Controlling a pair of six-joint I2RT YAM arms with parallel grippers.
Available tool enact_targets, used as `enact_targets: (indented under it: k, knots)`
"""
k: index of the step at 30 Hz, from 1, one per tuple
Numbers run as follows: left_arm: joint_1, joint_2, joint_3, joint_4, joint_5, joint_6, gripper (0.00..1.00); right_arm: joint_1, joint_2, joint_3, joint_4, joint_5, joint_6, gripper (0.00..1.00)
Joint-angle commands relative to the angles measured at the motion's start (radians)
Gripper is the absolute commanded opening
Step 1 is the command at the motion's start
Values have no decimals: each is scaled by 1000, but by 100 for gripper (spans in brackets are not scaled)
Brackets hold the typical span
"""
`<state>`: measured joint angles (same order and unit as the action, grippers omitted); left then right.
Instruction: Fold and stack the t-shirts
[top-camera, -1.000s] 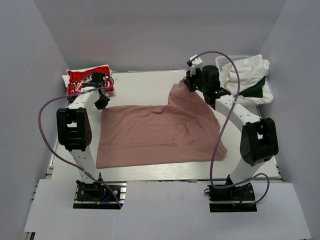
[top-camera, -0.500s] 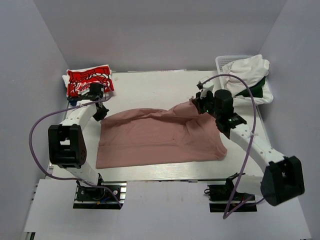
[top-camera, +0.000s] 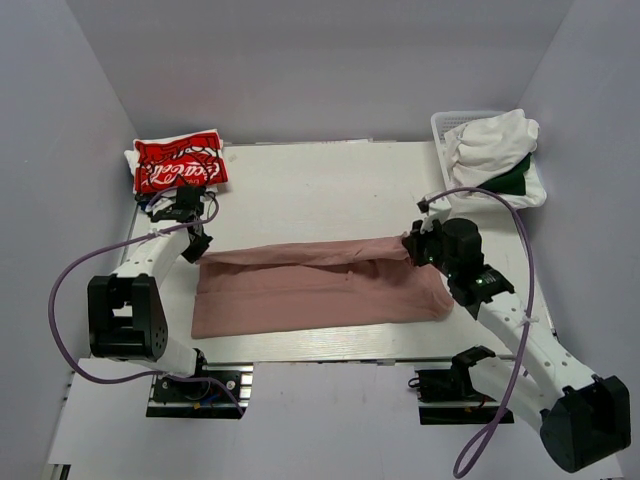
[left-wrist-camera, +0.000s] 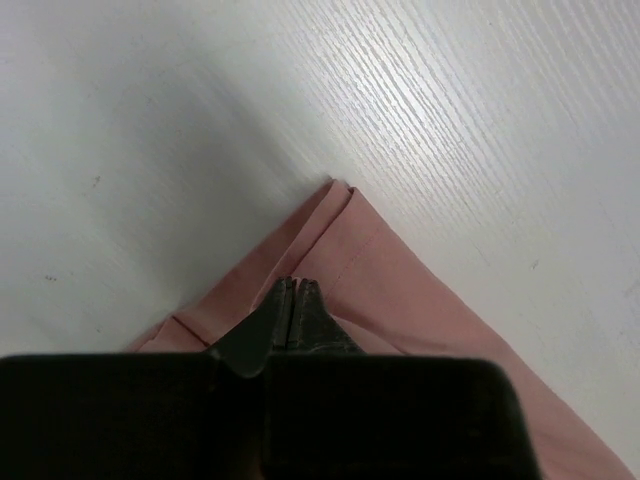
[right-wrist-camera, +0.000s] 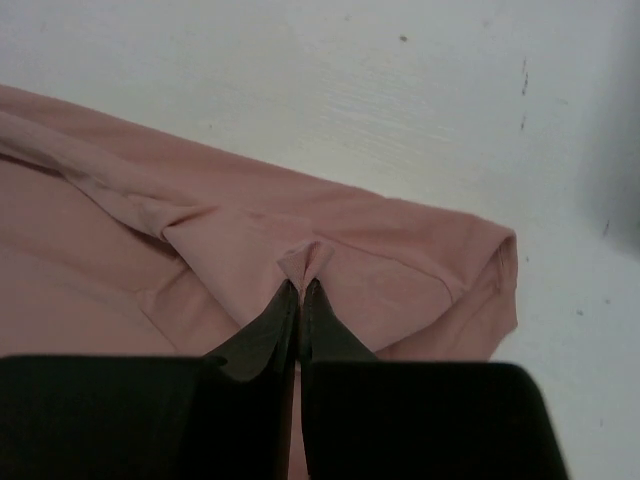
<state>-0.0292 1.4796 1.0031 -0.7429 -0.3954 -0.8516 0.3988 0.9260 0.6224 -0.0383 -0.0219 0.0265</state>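
Note:
The dusty-pink t-shirt (top-camera: 310, 290) lies across the table front, its far edge lifted and drawn toward the near side. My left gripper (top-camera: 196, 242) is shut on the shirt's left far corner (left-wrist-camera: 330, 250). My right gripper (top-camera: 411, 246) is shut on a pinch of the shirt's right far edge (right-wrist-camera: 305, 258). A folded red t-shirt with white script (top-camera: 178, 162) lies on a white one at the back left. White t-shirts (top-camera: 495, 140) and a dark green one (top-camera: 512, 180) sit in the basket at the back right.
The white lattice basket (top-camera: 445, 125) stands at the back right corner. Grey walls close in the table on three sides. Bare white tabletop (top-camera: 310, 195) shows behind the pink shirt.
Both grippers have pulled the pink shirt's far edge toward the near side, the right one a long way from the back. The shirt is now a narrower band.

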Motion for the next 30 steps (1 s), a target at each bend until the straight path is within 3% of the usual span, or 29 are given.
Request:
enact_targets:
  k: [1,8,10,13,14,15,17,19,21,26,29,30]
  knots:
    - [-1,-15,-4,-1,-54,-30,0,3,-79,-18,-75,74,58,0]
    - [-1,-27,-41,-24,-50,-76,0,2,-148,-105,-101,33,144,0]
    - [-1,-57,-69,-24,-40,-76,11,3,-148,-134,-107,-24,187,0]
    - [-1,-113,-106,-74,-49,-147,16,3,-157,-162,-147,-73,272,4]
    - [-1,-136,-116,-110,-60,-173,22,5,-164,-153,-246,-67,289,7]
    - [-1,-163,-150,-124,-60,-185,50,2,-170,-133,-289,-31,400,15]
    - [9,-257,-193,-171,-60,-223,55,0,-202,-104,-444,-32,456,45]
    - [18,-317,-202,-203,-75,-234,75,-2,-231,-72,-500,-21,500,90]
    - [18,-386,-187,-246,-85,-257,99,-5,-265,-53,-522,-12,500,90]
    - [6,-438,-127,-173,-39,-175,100,-2,-224,-41,-361,1,451,90]
    - [-3,-406,-127,-18,94,-57,100,-3,-141,-36,-243,-10,423,90]
    - [-3,-325,-107,63,239,6,100,1,-22,-35,-188,-30,412,90]
